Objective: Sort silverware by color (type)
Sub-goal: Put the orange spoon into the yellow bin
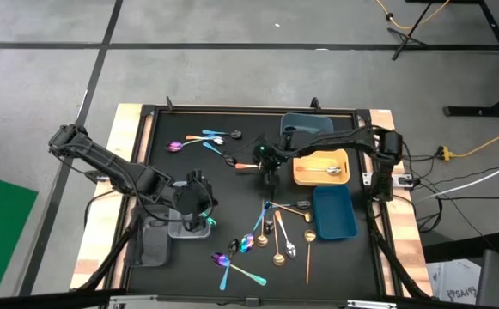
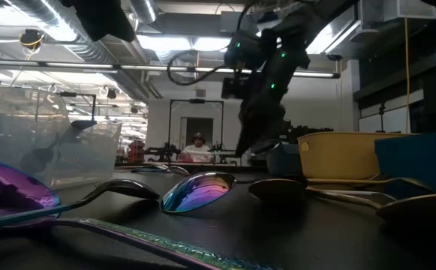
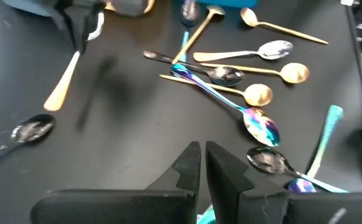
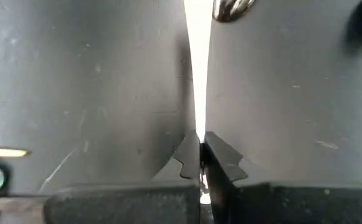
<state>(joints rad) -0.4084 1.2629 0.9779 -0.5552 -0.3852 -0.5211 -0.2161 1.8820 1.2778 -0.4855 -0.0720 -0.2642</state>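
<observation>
Between the right claw (image 4: 200, 163) tips, closed on it, stands a pale spoon handle (image 4: 197, 74). Its long axis runs straight away from the claw, and the bowl (image 4: 232, 7) is at the far end. In the high view this claw (image 1: 269, 172) is at mid desk (image 1: 240, 202), left of the yellow tray (image 1: 305, 176). The left claw (image 3: 202, 163), closed and empty, waits near the spoon pile (image 1: 270, 236).

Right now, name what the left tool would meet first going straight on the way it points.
Probably the bare black mat just ahead of the left tool; farther on, the dark spoon in the pile. Depth unclear.
</observation>
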